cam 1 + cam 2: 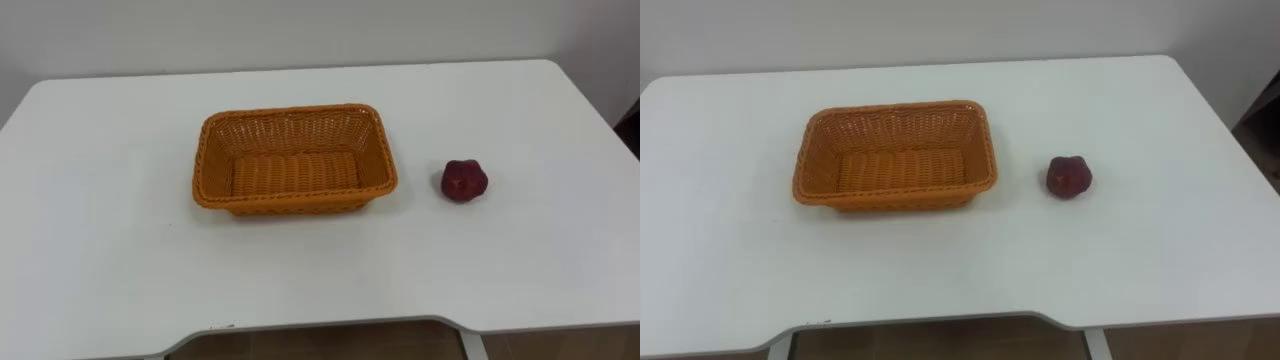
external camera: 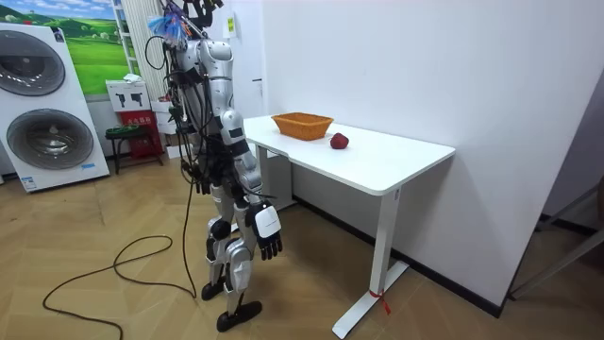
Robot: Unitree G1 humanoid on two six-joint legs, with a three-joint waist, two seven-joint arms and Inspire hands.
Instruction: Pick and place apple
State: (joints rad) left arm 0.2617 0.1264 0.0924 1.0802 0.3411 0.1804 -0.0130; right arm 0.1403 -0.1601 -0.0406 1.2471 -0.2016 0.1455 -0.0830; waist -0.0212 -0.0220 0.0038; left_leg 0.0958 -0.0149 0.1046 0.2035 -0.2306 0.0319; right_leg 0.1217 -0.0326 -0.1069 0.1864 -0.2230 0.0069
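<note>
Two things on the white counter (image 1: 110, 250) and nothing picked up yet: an orange wicker basket (image 1: 296, 206) sits empty near the middle, and the dark red apple (image 1: 464, 181) rests on the bare top to its right, apart from the rim with a clear strip of counter between them. So by the look of it we're at the very start, the reach not yet begun. In the room view the robot stands upright at the near edge of the counter, facing it, with its right hand (image 2: 268, 229) hanging low beside its thigh, well below the counter top, fingers slack and holding nothing. The apple lies on the right side, so the right arm looks the natural choice. The next move calls for lifting that hand up over the counter edge, carrying it out to the apple with the fingers spread wide, and closing round the fruit from above or from the side. It's round and sits free, so a careless touch could set it rolling towards the right edge. After that it's a short carry left, over the near wall and into the basket, presumably.
</note>
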